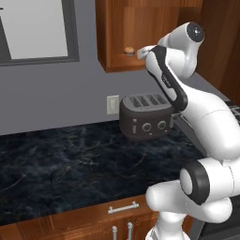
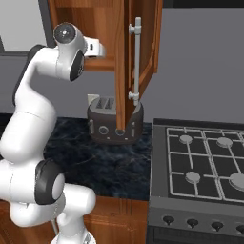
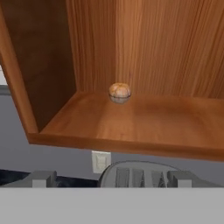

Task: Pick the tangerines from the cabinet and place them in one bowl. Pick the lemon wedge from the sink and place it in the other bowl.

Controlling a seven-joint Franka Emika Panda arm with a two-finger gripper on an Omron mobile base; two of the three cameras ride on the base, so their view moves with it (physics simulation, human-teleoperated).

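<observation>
The gripper (image 3: 112, 180) sits just outside the cabinet's open front, its two dark fingertips (image 3: 43, 177) spread as wide as they go and holding nothing. Directly below and between the tips lies the toaster (image 3: 140, 171) on the dark marble counter (image 1: 70, 164), with the wall outlet (image 3: 101, 161) just beyond it on the grey wall.

Past the fingers comes the front lip of the cabinet (image 3: 131, 146) shelf, then a stretch of bare wood. A tangerine (image 3: 119, 92) sits well ahead of the tips, close to the back panel and roughly centred between them, nearer the cabinet's left wall than its far right. From the left base view the same tangerine (image 1: 129, 50) shows just beside the hand at the shelf edge; the second tangerine I cannot find.

The step in hand looks like the reach for this first fruit. To do it well, the hand should probably go straight in, level and above the shelf board, keeping both fingers off the lip and the open door (image 2: 138, 62) to the side clear of the wrist. Stop with the fruit midway between the pads, then close gently; a round thing near a back wall may roll away if nudged.

The tangerine is nearly a ball, slightly squat, so it has no real long axis. Its orange top faces up, so a grip across its sides suits it.
</observation>
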